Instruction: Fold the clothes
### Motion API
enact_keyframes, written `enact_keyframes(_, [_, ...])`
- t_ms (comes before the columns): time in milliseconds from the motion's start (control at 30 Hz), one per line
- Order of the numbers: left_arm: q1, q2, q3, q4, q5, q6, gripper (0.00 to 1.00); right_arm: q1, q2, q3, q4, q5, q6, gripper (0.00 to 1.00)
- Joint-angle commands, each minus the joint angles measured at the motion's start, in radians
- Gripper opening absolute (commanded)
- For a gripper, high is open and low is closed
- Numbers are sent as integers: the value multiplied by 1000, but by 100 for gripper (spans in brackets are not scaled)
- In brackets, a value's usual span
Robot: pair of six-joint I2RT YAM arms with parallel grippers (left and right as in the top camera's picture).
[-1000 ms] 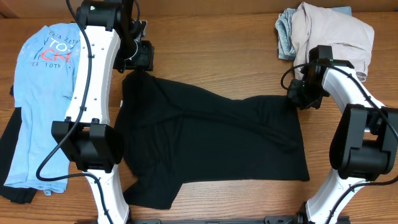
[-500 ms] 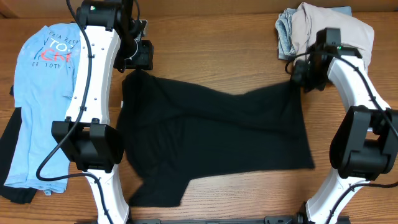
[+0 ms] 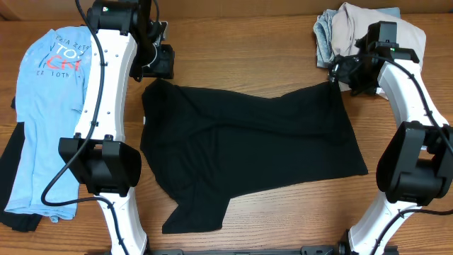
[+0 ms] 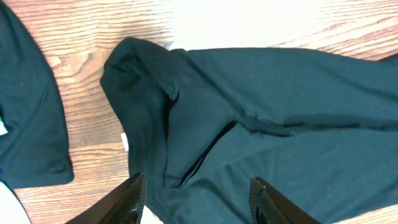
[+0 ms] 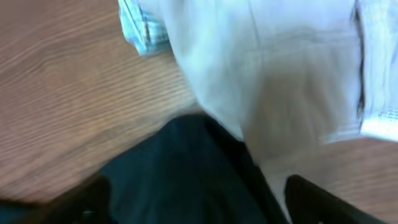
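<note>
A large black T-shirt [image 3: 248, 152] of the clothes lies spread across the middle of the table, one sleeve trailing toward the near edge. My left gripper [image 3: 157, 67] hangs over its far left corner. In the left wrist view that gripper [image 4: 199, 194] stands open above the wrinkled cloth [image 4: 261, 106], and a small white label [image 4: 124, 142] shows. My right gripper [image 3: 338, 76] is at the shirt's far right corner. Its jaws [image 5: 202, 199] are wide open, with black cloth [image 5: 186, 168] lying between them. A light blue lettered T-shirt [image 3: 49, 106] lies flat at the far left.
A pile of beige and light blue-checked garments [image 3: 368, 32] sits at the far right corner, right beside my right gripper. Another dark cloth [image 3: 10, 166] lies under the light blue shirt. Both arm bases stand at the near edge.
My right gripper dragged the shirt's right corner toward the far edge and then opened, letting it go. The shirt now lies wider and shifted right. The left arm held still.
</note>
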Motion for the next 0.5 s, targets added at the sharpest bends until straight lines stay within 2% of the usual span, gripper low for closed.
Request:
enact_keyframes(0, [15, -25, 98, -24, 3, -33, 56, -4, -51, 72, -55, -20, -5, 97])
enact_keyframes(133, [19, -26, 277, -143, 5, -79, 59, -4, -170, 138, -175, -19, 12, 100])
enact_keyframes(167, [19, -29, 310, -150, -2, -85, 56, -4, -207, 147, -206, -18, 27, 100])
enact_keyframes(367, [-12, -153, 293, -150, 11, -139, 57, -5, -430, 150, -417, 13, 113, 100])
enact_keyframes(467, [-46, -237, 220, -150, -32, -158, 56, -3, -520, 149, -521, 71, 132, 100])
